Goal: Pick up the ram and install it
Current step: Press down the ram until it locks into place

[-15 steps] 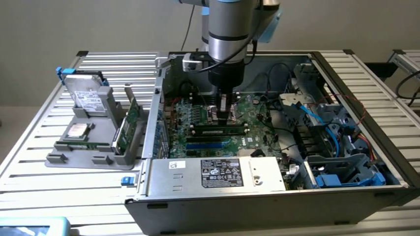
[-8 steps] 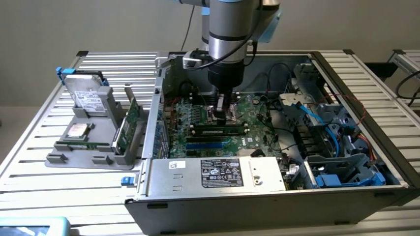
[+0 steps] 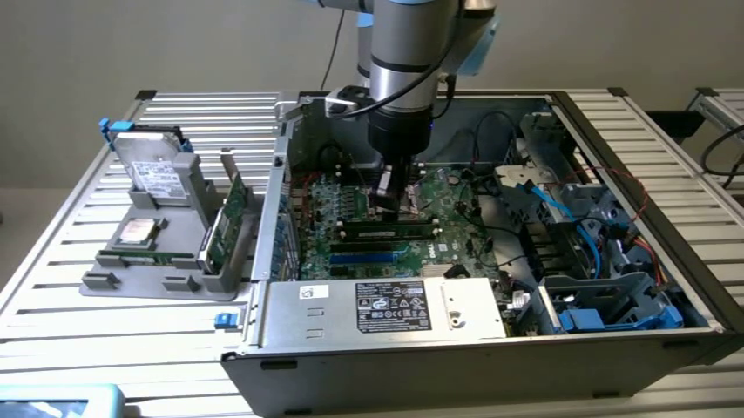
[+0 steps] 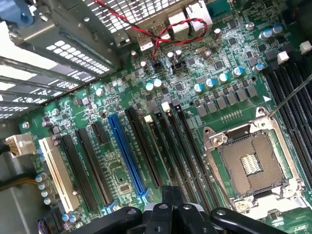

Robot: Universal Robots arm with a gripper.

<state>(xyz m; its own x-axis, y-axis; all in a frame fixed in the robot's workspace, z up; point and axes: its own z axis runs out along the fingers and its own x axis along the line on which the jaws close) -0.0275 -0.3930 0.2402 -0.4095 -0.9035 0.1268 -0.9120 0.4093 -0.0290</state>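
your gripper (image 3: 391,207) is down inside the open computer case (image 3: 465,348), just above the motherboard (image 3: 448,228). room around it is tight: the case's rear wall stands close behind it, the power supply box (image 3: 389,306) closes off the near edge in front of it, and the drive bay with blue cables (image 3: 587,261) crowds the side toward the exterior view's right. the only clear way out is straight up through the open top.

the gripper is pressed together. in the exterior view you cannot tell whether anything sits between its tips. in the wrist view its black housing (image 4: 168,217) hangs over the row of long black slots (image 4: 170,141), with the blue slot (image 4: 126,153) to one side and the cpu socket (image 4: 251,161) to the other.

a ram (image 3: 386,233) stick lies just below and in front of the gripper, lengthwise across the board, apparently in a slot; a blue slot runs parallel just nearer the power supply.

outside the case, well away from the gripper toward the exterior view's left, a grey tray (image 3: 157,270) rests on the slatted metal surface (image 3: 70,252). it carries a hard drive (image 3: 155,174) standing on edge, a processor (image 3: 136,231) lying flat, and a green card (image 3: 233,218) upright along its inner wall. the surface extends past the case on both sides.
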